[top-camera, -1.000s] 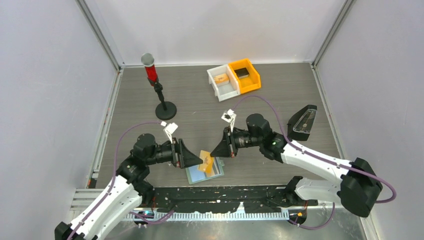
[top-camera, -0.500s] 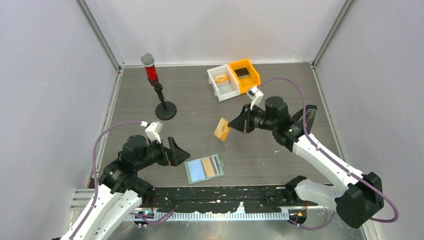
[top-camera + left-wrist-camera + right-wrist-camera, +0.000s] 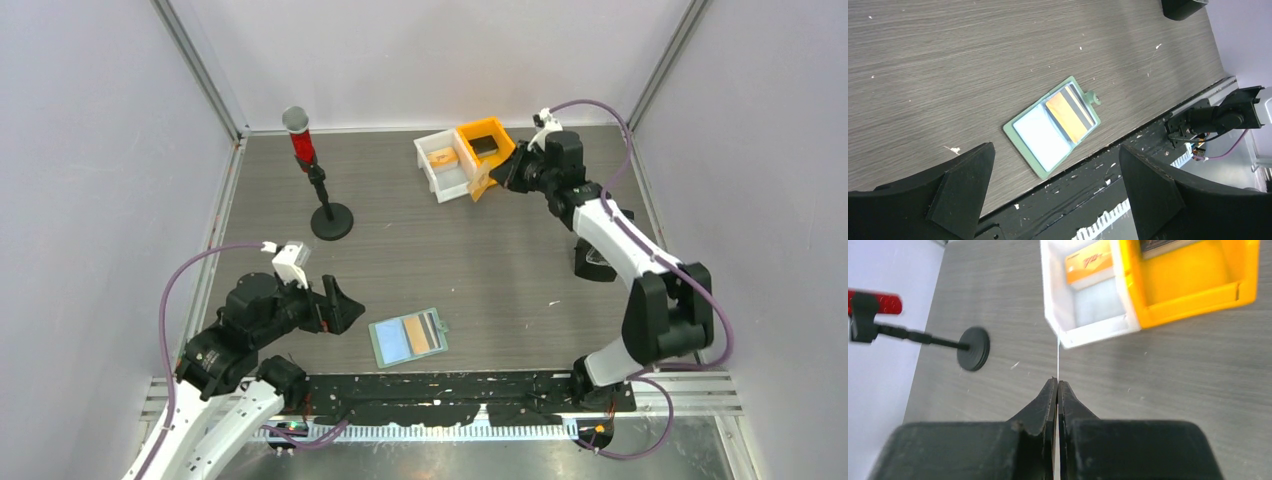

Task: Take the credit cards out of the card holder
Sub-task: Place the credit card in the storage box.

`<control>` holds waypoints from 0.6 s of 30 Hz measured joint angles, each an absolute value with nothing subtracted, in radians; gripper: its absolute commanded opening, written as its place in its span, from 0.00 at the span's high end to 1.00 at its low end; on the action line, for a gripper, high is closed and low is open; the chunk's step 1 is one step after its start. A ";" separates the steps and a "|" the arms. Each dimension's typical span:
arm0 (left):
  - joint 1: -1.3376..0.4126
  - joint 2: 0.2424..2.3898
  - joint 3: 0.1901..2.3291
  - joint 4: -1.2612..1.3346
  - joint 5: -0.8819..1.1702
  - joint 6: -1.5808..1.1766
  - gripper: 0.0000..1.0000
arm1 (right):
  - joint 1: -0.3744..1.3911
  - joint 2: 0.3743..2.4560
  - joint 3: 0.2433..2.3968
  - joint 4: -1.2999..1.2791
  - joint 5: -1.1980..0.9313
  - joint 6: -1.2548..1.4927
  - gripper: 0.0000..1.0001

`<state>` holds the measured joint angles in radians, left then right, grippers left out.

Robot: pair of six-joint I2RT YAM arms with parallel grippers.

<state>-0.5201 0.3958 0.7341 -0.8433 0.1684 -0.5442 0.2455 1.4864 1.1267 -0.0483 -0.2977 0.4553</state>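
The pale-green card holder (image 3: 408, 338) lies flat near the table's front edge, seen also in the left wrist view (image 3: 1024, 140). It holds a light blue card (image 3: 1040, 139) and an orange card with a dark stripe (image 3: 1071, 114). My left gripper (image 3: 345, 305) is open and empty, left of the holder and apart from it; in its own view (image 3: 1058, 195) the jaws stand wide apart. My right gripper (image 3: 497, 179) is shut on a tan-orange card (image 3: 481, 184), held just in front of the bins. In the right wrist view (image 3: 1057, 382) this card shows edge-on as a thin line (image 3: 1058, 355).
A white bin (image 3: 455, 183) holds another orange card (image 3: 1089, 262). An orange bin (image 3: 500, 165) beside it holds a black block (image 3: 484, 145). A red-topped black stand (image 3: 318, 185) is at the back left. A black tray (image 3: 598, 260) lies under the right arm.
My right gripper has carried the tan-orange card away from the holder to the back by the bins. My left gripper has drawn back left, away from the holder.
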 measured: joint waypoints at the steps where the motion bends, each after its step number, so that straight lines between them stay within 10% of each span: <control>1: -0.520 0.392 0.735 -0.846 0.165 -0.539 0.01 | 0.237 1.518 1.152 -0.047 -0.292 0.456 0.95; 18: -0.520 0.294 0.728 -0.854 0.157 -0.510 0.01 | 0.179 2.006 1.610 0.046 -0.324 0.530 0.95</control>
<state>-0.5201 0.2939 0.7284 -0.8543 0.1566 -0.5102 0.1795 2.0056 1.6104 0.0456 -0.3241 0.5301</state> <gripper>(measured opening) 0.993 0.071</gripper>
